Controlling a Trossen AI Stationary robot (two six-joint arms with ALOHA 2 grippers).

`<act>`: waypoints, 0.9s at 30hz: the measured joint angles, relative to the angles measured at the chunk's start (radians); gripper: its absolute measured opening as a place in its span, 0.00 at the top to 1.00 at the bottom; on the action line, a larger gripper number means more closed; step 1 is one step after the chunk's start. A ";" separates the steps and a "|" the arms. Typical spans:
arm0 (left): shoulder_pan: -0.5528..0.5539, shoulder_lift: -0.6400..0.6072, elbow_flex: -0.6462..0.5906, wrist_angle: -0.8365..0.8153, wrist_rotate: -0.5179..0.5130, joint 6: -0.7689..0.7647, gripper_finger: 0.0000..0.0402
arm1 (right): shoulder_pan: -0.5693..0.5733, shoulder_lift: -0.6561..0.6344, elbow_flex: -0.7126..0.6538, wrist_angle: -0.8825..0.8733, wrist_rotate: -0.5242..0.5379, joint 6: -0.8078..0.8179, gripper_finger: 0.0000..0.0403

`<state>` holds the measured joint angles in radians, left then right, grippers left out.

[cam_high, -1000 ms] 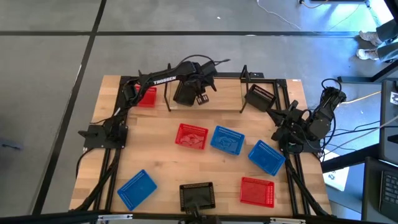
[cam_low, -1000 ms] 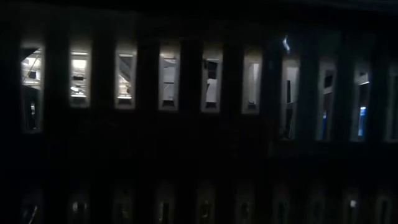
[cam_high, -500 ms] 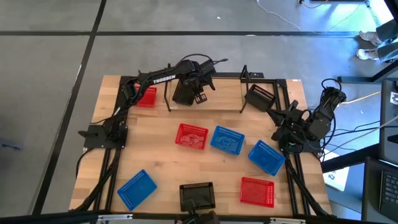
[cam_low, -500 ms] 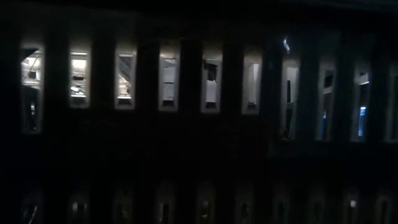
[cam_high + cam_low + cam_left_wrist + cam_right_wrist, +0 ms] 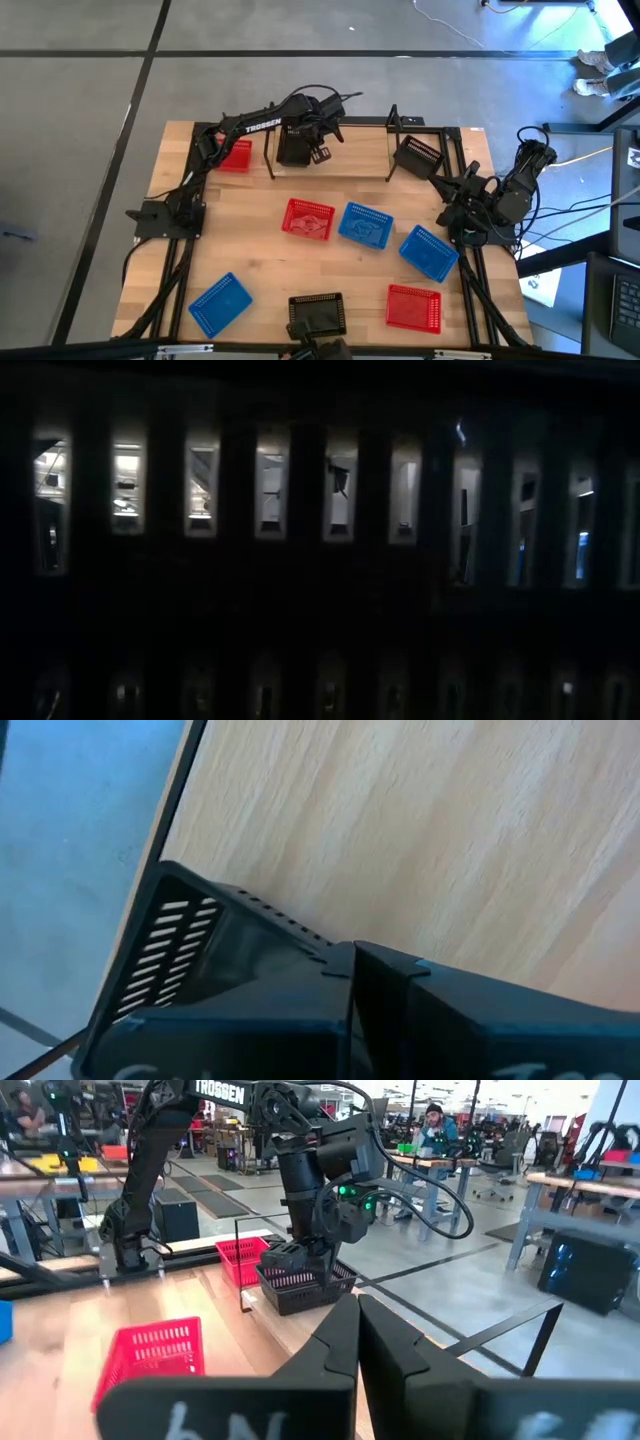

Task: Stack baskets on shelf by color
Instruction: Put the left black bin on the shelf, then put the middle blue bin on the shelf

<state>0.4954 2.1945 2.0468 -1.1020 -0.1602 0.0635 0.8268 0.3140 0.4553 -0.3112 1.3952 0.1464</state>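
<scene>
The left gripper [image 5: 300,150] is holding a black basket [image 5: 303,1284] over the shelf [image 5: 350,158], well apart from the black one [image 5: 418,155] at its right end.

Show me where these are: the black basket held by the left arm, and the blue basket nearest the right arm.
black basket [image 5: 300,1287], right wrist view, on its mesh side.
blue basket [image 5: 428,252], high view, on its floor.

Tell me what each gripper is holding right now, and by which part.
The left gripper is shut on a black basket over the shelf, gripping its rim. The right gripper, shut, holds nothing, parked at the table's right edge.
</scene>
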 joint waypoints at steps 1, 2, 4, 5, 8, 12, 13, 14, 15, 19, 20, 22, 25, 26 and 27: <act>-0.003 -0.003 0.000 0.003 0.008 -0.003 1.00 | 0.000 0.000 0.000 0.002 0.000 -0.021 0.99; -0.006 -0.010 0.000 0.002 0.018 -0.003 1.00 | 0.000 0.000 0.000 0.009 0.000 -0.041 0.99; -0.021 -0.033 0.000 0.003 0.020 -0.004 1.00 | 0.000 0.000 0.000 0.037 0.001 -0.095 0.99; -0.028 -0.048 0.000 0.002 0.022 -0.004 1.00 | 0.000 0.000 0.000 0.059 0.000 -0.132 0.99; -0.064 -0.088 0.000 0.006 0.020 -0.003 1.00 | 0.000 0.000 0.000 0.164 0.001 -0.269 0.99; -0.118 -0.162 0.000 0.007 0.020 -0.009 1.00 | 0.000 0.000 0.000 0.337 0.004 -0.451 0.99; -0.135 -0.181 0.001 0.007 0.020 -0.013 1.00 | 0.000 0.002 0.000 0.376 0.004 -0.483 0.99; -0.151 -0.198 0.001 0.006 0.021 -0.022 1.00 | 0.000 0.006 0.000 0.413 0.007 -0.510 0.99; -0.169 -0.215 0.001 0.006 0.020 -0.028 1.00 | 0.000 0.013 0.000 0.444 0.019 -0.537 0.99; -0.237 -0.276 0.001 0.000 0.020 -0.037 1.00 | 0.000 0.070 0.002 0.558 0.132 -0.667 0.99; -0.253 -0.293 0.001 -0.002 0.020 -0.045 1.00 | 0.000 0.089 0.008 0.580 0.155 -0.707 0.99; -0.279 -0.317 0.002 -0.005 0.017 -0.063 1.00 | 0.000 0.132 0.036 0.616 0.174 -0.773 0.99; -0.310 -0.345 0.001 -0.018 0.007 -0.087 1.00 | 0.000 0.193 0.106 0.624 0.174 -0.808 0.99; -0.319 -0.356 0.001 -0.018 0.006 -0.090 1.00 | 0.000 0.212 0.130 0.625 0.174 -0.811 0.99; -0.325 -0.367 0.001 -0.023 0.002 -0.090 1.00 | 0.001 0.233 0.156 0.625 0.173 -0.811 0.99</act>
<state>0.1702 1.8273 2.0480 -1.1252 -0.1580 -0.0270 0.8274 0.5473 0.6109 0.3134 1.5678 -0.6647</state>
